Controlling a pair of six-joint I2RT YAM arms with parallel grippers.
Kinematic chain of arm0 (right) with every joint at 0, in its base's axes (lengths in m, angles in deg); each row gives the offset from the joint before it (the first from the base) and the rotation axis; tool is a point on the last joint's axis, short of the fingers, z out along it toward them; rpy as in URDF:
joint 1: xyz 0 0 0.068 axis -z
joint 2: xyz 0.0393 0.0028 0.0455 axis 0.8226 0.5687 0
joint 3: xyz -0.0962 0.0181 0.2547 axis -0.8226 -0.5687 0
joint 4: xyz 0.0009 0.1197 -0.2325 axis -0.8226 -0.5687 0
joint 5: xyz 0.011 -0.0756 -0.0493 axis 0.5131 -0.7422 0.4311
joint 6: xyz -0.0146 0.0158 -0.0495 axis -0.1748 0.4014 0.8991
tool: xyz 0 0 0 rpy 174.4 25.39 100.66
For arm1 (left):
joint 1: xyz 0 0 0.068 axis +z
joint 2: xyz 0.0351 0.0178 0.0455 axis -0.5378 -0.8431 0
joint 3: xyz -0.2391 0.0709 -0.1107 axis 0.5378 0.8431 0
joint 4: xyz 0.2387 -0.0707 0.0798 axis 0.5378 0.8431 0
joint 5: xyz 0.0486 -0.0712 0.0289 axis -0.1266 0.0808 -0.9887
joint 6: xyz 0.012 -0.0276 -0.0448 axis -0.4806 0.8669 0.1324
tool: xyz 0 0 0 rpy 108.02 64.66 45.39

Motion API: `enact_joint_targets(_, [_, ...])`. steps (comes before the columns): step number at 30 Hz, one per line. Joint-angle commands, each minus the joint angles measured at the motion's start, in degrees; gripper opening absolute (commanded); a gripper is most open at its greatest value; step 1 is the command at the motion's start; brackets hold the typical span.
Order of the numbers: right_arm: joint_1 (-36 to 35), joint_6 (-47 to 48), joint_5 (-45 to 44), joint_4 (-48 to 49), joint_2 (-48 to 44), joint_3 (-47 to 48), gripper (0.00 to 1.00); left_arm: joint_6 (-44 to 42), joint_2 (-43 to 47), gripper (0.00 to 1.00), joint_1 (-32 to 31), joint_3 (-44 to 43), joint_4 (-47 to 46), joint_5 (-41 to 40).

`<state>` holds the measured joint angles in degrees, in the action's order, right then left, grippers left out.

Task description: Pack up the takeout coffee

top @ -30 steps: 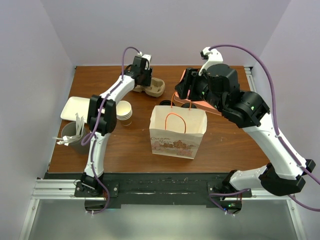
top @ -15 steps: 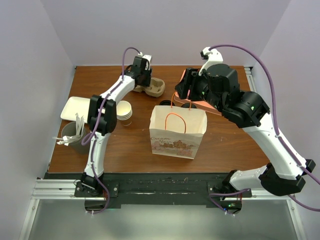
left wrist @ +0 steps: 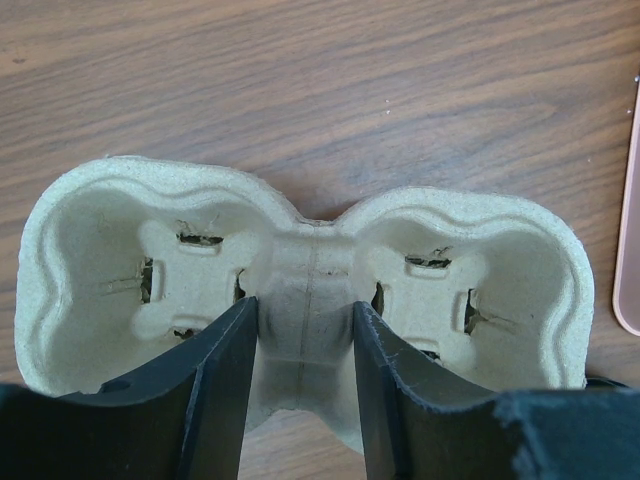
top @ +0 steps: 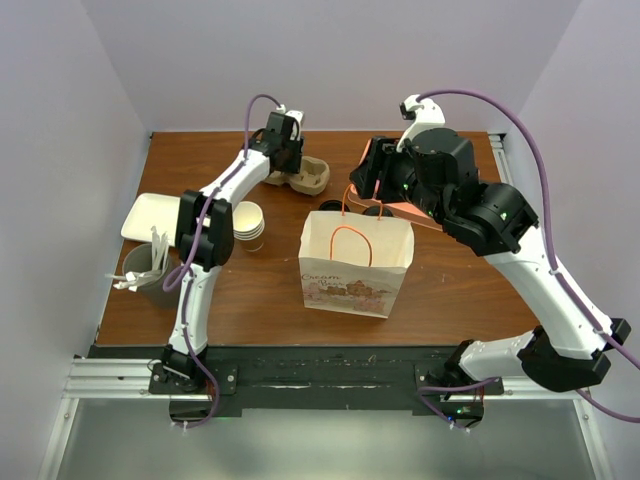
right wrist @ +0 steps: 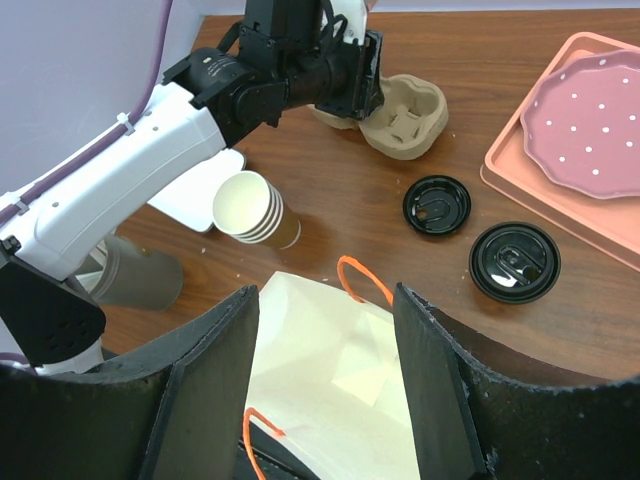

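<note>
Straddling the middle ridge of the two-cup pulp carrier (left wrist: 308, 250), the left gripper (left wrist: 303, 308) has its fingers drawn in to a narrow gap against both sides of that ridge, so it seems to have the carrier pinched; both wells hold nothing. The right gripper (right wrist: 325, 297) hangs over the mouth of the upright paper bag (right wrist: 330, 370), spread wide with nothing between its fingers. The takeout coffee (right wrist: 515, 262) shows only as a round black lid from above, on the table between the bag and the pink tray (right wrist: 510, 185); a smaller black lid (right wrist: 437, 205) lies near it, and since no cup side shows under either, taking the larger for the coffee is my judgement. The step in hand looks like fetching the carrier; the coffee is neither in a well nor in the bag. Next, I judge, the carrier must come nearer the bag, and the free right claw must close on the cup below its lid, keeping it upright.
</note>
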<state>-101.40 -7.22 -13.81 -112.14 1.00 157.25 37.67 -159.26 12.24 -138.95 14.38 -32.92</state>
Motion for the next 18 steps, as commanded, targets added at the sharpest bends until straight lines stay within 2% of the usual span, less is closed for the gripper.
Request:
enact_joint_targets(1, [0.0, 0.4, -1.5, 0.2, -1.4, -0.2, 0.6, -0.5, 2.4, 0.46, -0.3, -3.7, -1.3, -0.9])
enact_joint_targets(2, [0.0, 0.3, -1.4, 0.2, -1.5, -0.2, 0.6, -0.5, 2.4, 0.46, -0.4, -3.8, -1.2, -0.9])
enact_joint_targets(4, [0.0, 0.2, -1.3, 0.3, -1.5, -0.4, 0.6, -0.5, 2.5, 0.32, -0.4, -3.8, -1.1, -0.9])
enact_joint_targets(6, [0.0, 0.2, -1.1, 0.3, -1.4, -0.4, 0.6, -0.5, 2.8, 0.23, -0.4, -4.0, -1.0, -1.3])
enact_joint_targets(7, [0.0, 0.3, -0.9, 0.3, -1.3, -0.4, 0.6, -0.4, 2.9, 0.23, -0.4, -4.0, -1.1, -1.4])
enact_joint_targets(11, [0.0, 0.1, -0.8, 0.3, -1.3, -0.3, 0.6, -0.5, 3.8, 0.43, -0.4, -4.1, -1.9, -2.3])
enact_joint_targets(13, [0.0, 0.1, -0.8, 0.2, -1.3, -0.2, 0.6, -0.6, 3.6, 0.45, -0.4, -4.1, -2.0, -2.4])
enact_joint_targets(14, [0.0, 0.1, -0.8, 0.3, -1.4, -0.2, 0.6, -0.6, 3.5, 0.45, -0.4, -4.2, -2.0, -2.3])
enact_joint_targets(17, [0.0, -0.1, -0.8, 0.2, -1.5, -0.1, 0.6, -0.6, 2.8, 0.27, -0.4, -4.2, -1.3, -1.5])
enact_joint_targets(18, [0.0, -0.1, -0.8, 0.2, -1.4, 0.0, 0.6, -0.6, 2.8, 0.28, -0.4, -4.1, -1.1, -1.0])
